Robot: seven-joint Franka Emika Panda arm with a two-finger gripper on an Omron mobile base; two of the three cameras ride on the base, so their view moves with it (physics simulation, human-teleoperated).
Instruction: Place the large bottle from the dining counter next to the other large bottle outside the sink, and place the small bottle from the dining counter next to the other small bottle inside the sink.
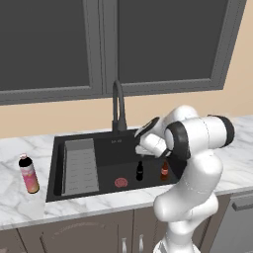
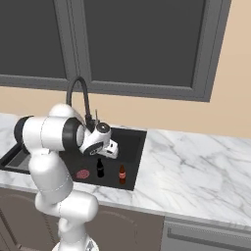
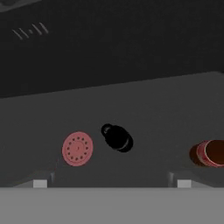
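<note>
A: Where do your jaws stand?

B: Your gripper [image 3: 112, 183] hangs above the black sink basin [image 1: 106, 148], jaws spread wide and holding nothing; you look straight down past the tips.

A: And the small bottles?

B: You have both upright on the basin floor, near its right wall. The small black bottle [image 1: 140, 170] stands just right of the pink round drain [image 1: 121, 182]; the small red-brown bottle [image 1: 164, 170] sits beside it, apart. That pairing is what the task wants.

A: The large one?

B: One pink-labelled large bottle with a pale pink cap [image 1: 28, 174] stands on the marble tabletop [image 1: 20, 207], left of the sink.
</note>
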